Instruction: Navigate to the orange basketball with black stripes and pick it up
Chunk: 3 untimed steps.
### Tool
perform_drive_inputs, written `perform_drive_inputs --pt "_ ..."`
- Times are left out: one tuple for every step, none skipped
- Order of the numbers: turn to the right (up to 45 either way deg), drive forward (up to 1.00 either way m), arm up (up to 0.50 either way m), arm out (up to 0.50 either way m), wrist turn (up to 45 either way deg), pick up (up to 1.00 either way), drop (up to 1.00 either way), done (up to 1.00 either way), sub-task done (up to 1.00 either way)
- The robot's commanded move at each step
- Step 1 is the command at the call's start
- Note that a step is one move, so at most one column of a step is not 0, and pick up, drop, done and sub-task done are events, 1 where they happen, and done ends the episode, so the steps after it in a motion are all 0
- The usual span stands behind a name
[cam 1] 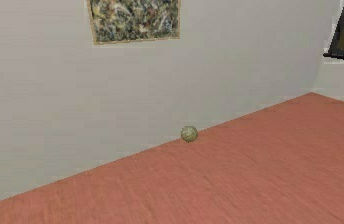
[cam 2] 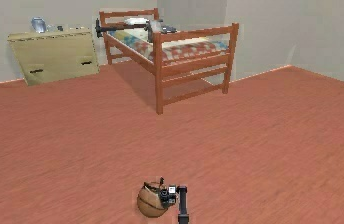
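In the arm side view, the end effector (cam 2: 170, 192) is seen with the orange basketball (cam 2: 151, 203), marked with black stripes, right at its far end, possibly touching it. Whether the fingers are spread or pressed together cannot be told, nor whether anything is held. Well beyond the end effector, across the red-brown floor (cam 2: 280, 140), 1 wooden bed (cam 2: 170, 50) and 1 pale dresser (cam 2: 55, 55) are seen.

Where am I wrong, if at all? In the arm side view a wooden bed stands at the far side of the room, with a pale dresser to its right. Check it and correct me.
The side is wrong. In the arm side view the pale dresser stands to the left of the wooden bed, not to its right. The bed does stand at the far side of the room.
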Motion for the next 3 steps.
perform_drive_inputs --pt "0.0 0.0 -0.3 0.0 0.0 0.0 0.0 0.0 0.0" --pt "0.0 0.0 0.0 0.0 0.0 1.0 0.0 0.0 0.0" --pt "0.0 0.0 0.1 0.0 0.0 0.0 0.0 0.0 0.0"
